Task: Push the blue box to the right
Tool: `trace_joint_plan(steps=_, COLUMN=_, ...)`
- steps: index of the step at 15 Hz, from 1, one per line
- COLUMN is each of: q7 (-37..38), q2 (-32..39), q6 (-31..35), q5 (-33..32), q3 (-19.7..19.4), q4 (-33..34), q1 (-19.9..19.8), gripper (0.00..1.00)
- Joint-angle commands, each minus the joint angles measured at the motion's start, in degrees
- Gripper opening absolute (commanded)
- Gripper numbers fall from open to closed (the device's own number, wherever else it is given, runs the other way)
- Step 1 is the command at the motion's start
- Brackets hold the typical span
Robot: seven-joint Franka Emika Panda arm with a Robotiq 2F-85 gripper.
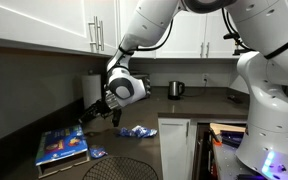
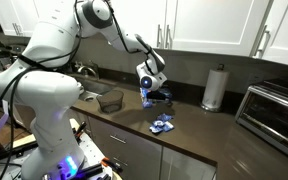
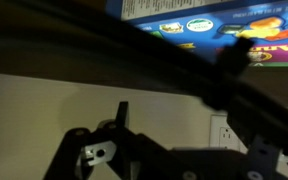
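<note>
The blue box (image 1: pixel 62 145) lies flat on the dark counter, with a colourful print on top and pale edges. In the wrist view it fills the top of the picture (image 3: pixel 199 25). My gripper (image 1: pixel 87 114) hangs just above and beside the box's far right corner, tilted down towards it. In an exterior view the gripper (image 2: pixel 154 96) hides most of the box, and only a blue patch (image 2: pixel 146 94) shows. The wrist view also shows dark, blurred gripper parts (image 3: pixel 179 105), and the fingers are fully open.
Small crumpled blue-and-white wrappers (image 1: pixel 136 131) (image 1: pixel 97 153) lie on the counter, and some also show in an exterior view (image 2: pixel 164 125). A paper towel roll (image 1: pixel 92 90), a kettle (image 1: pixel 176 89), a wire basket (image 2: pixel 110 100), a sink (image 2: pixel 89 97) and a toaster oven (image 2: pixel 274 115) stand around.
</note>
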Motion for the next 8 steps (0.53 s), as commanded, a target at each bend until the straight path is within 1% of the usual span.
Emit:
trace_joint_plan(steps=1, q7=0.00, q2=2.66, q6=-2.19, q5=-0.01, q3=1.26, q4=3.13, q1=-2.76, gripper=1.00)
trace_joint_plan(steps=4, q7=0.00, q2=3.66, q6=-3.33, q5=-0.01, q3=2.75, q4=4.54, q1=-4.97, gripper=1.00)
trace_joint_plan(steps=8, q7=0.01, q2=6.24, q6=-3.47, q5=-0.01, q3=3.77, q4=7.44, q1=-6.42, gripper=1.00)
